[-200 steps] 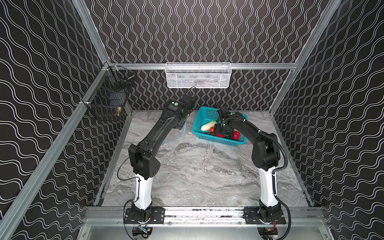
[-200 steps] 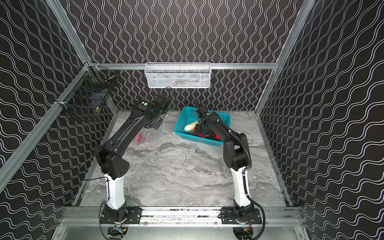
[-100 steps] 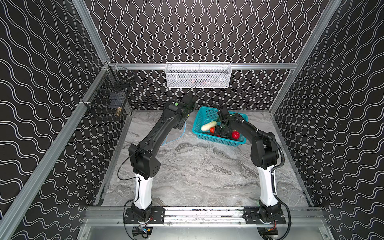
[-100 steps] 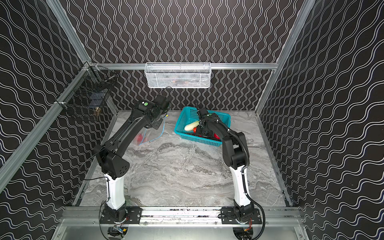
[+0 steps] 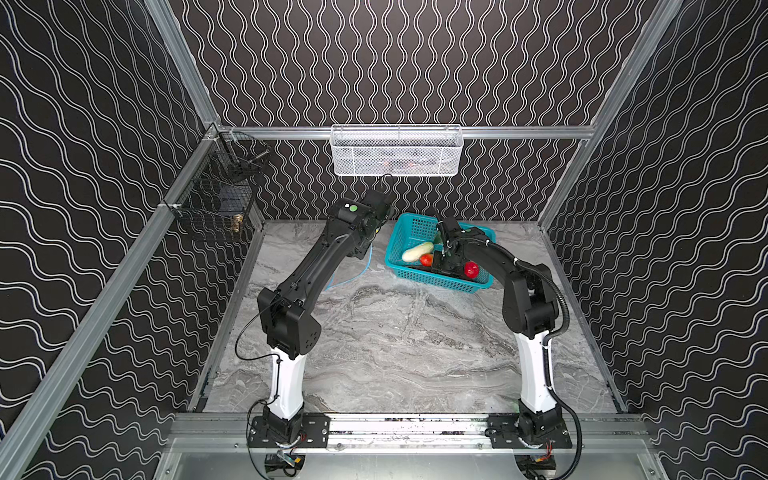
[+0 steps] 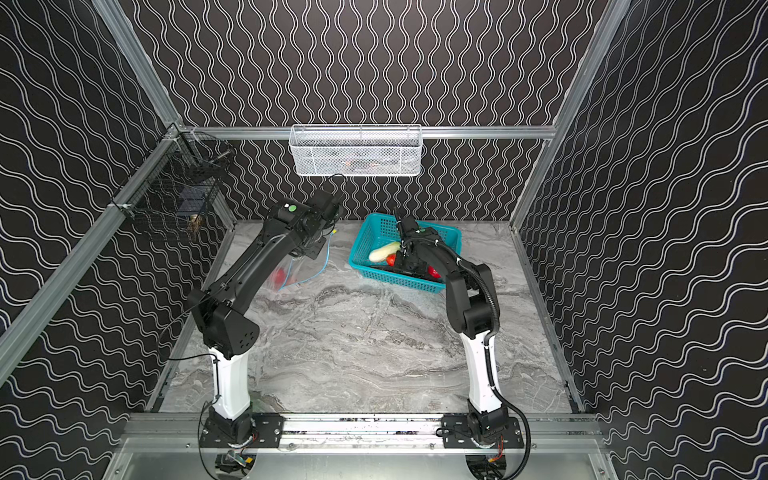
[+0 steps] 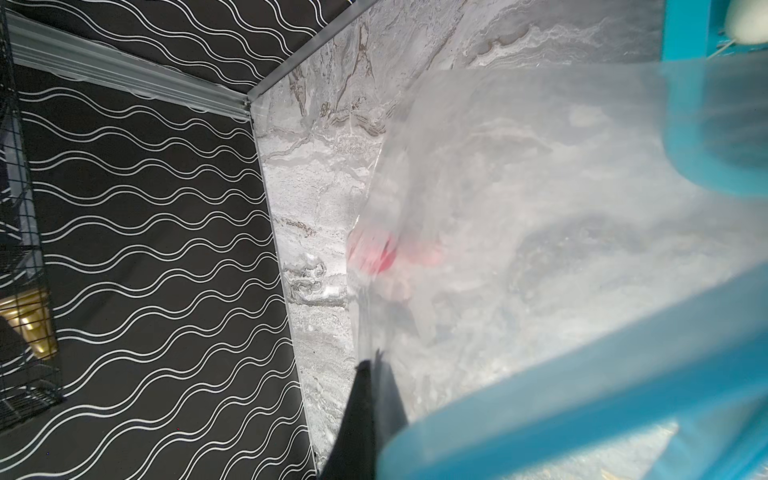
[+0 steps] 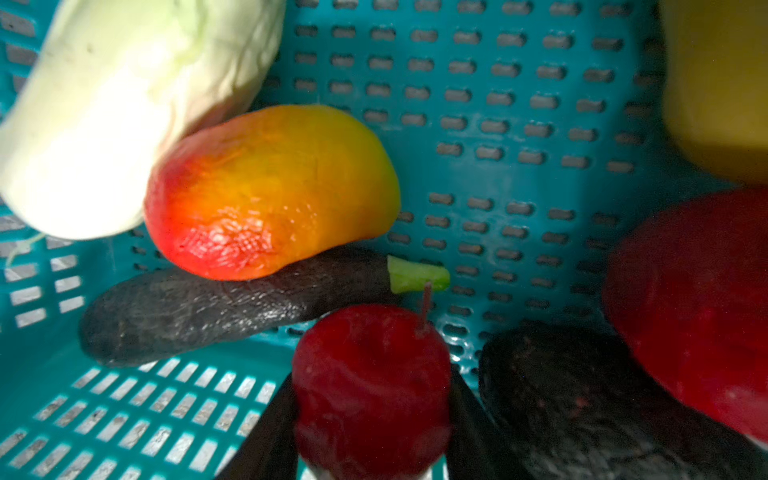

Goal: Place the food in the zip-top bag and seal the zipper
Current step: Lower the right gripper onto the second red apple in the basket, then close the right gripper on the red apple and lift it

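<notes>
Along the far edge of the grey veined surface [image 5: 395, 353]: teal basket [image 5: 415, 232] right of middle, bag [image 6: 301, 270] left of middle, near but not touching. Room: walls [image 5: 395, 62] black with white wavy lines, framed by aluminium rails [image 5: 291, 132]. On the back rail, white mesh bin [image 5: 395, 153]; on the left one, black wire cage [image 5: 216, 199]. Noted: left tool [image 7: 371, 360] pressed together, pinching the bag's film; red piece [image 6: 278, 274] inside; blue zipper [image 6: 328, 249] trails to the surface. Noted: right tool [image 8: 372, 378] in the basket, jaws against both sides of an apple [image 8: 365, 353].
</notes>
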`<state>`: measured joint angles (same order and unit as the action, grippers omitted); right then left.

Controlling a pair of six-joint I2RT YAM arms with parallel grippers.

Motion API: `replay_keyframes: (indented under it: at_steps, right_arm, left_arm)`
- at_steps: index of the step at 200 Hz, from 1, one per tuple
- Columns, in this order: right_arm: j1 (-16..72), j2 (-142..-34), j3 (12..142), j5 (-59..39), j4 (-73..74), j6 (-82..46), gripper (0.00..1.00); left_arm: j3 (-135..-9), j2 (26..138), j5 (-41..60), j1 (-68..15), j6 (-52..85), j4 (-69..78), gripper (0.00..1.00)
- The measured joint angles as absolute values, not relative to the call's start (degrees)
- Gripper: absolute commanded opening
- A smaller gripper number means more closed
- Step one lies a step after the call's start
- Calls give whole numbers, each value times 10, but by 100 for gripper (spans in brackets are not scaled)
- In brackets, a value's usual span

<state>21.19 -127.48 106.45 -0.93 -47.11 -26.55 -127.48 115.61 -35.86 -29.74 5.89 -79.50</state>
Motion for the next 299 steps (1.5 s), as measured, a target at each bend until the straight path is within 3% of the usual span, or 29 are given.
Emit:
replay_keyframes:
  at_steps: [95,299]
  right_arm:
    - [183,-1221,1008,-82,-432,-295,41]
    - [159,-1081,836,-106,-302,-375,37]
  left_arm:
    - [-1248,1145,-360,-300,59,-790,0]
    - [-1244,1148,-359,-308,60,-790,0]
